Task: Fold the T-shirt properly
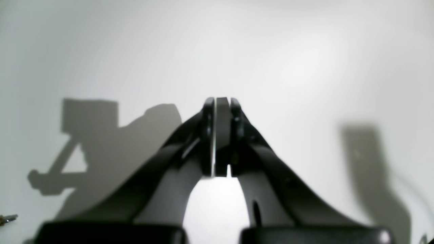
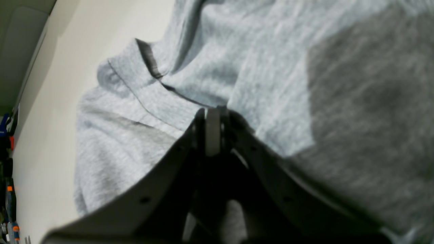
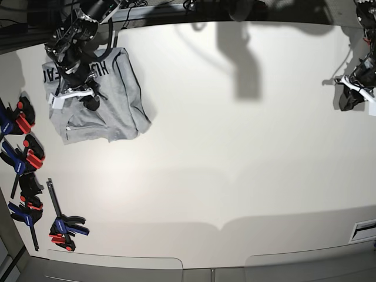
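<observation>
White table (image 3: pixel 235 153), grey T-shirt (image 3: pixel 111 100) (far corner) under pressed-together right pincer (image 2: pixel 212 117); left pincer (image 1: pixel 222 101) pressed together.

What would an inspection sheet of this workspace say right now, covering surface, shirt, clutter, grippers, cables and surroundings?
Surface: white table, mostly bare, crossed by arm shadows.
Job's things: grey T-shirt roughly folded at the far corner on the base view's left, black lettering partly showing.
Clutter: clamps, blue, red and black, along the base view's left edge.
Grippers: right gripper shut, its tip at a shirt fold, grip unclear; left gripper shut, holding nothing, above bare table.
Cables: dark cables along the far edge.
Surroundings: grey frame past the near edge; little else seen.
</observation>
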`<state>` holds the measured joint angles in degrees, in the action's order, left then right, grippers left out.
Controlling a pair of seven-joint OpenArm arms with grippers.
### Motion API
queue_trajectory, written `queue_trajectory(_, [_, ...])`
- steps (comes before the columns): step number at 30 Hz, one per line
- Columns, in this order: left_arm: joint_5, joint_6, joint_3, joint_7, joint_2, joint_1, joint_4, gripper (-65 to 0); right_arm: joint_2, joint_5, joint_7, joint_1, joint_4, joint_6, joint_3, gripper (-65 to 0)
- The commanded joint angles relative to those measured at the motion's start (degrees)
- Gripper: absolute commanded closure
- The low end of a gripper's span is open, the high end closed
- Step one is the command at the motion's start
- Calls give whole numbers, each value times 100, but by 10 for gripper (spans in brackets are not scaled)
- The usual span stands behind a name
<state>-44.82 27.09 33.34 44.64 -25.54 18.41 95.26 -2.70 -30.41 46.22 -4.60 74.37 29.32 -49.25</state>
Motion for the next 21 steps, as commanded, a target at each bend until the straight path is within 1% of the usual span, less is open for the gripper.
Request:
queue_trajectory(1, [-92, 17, 35, -138, -116, -31, 109, 0, -7, 195, 186, -79, -85, -321, -35, 0])
queue_trajectory(4, [-90, 17, 35, -142, -118, -33, 109, 0, -17, -284, 96, -31, 0, -321, -42, 0])
queue_trajectory(7, [-92, 17, 37, -142, -118, -33, 109, 0, -13, -468, 116, 133, 439, -317, -116, 0])
queue_trajectory(10, [-90, 17, 37, -201, -120, -33, 111, 0, 2, -562, 118, 302, 1248, -313, -142, 0])
queue_trajectory(11, [-92, 17, 37, -234, -127, -31, 116, 0, 2, -645, 144, 328, 1574, -223, -131, 0])
queue_trajectory(12, [-94, 17, 37, -232, -149, -33, 129, 0, 15, -734, 201, 334, 1915, -42, -131, 0])
queue_trajectory(14, [-92, 17, 46, -219, -210, -13, 240, 0, 33, -957, 470, 280, 2616, 426, -131, 0])
queue_trajectory(16, [-92, 17, 160, -96, -234, 26, 492, 0, 33, -1325, 737, 52, 3261, 732, -131, 0])
queue_trajectory(18, [-94, 17, 391, 92, -227, 131, 852, 0, 35, -1637, 811, -387, 3840, 872, -131, 0])
queue_trajectory(21, [-96, 17, 874, 328, -227, 483, 1447, 0, 33, -1805, 857, -1257, 4592, 887, -142, 0])
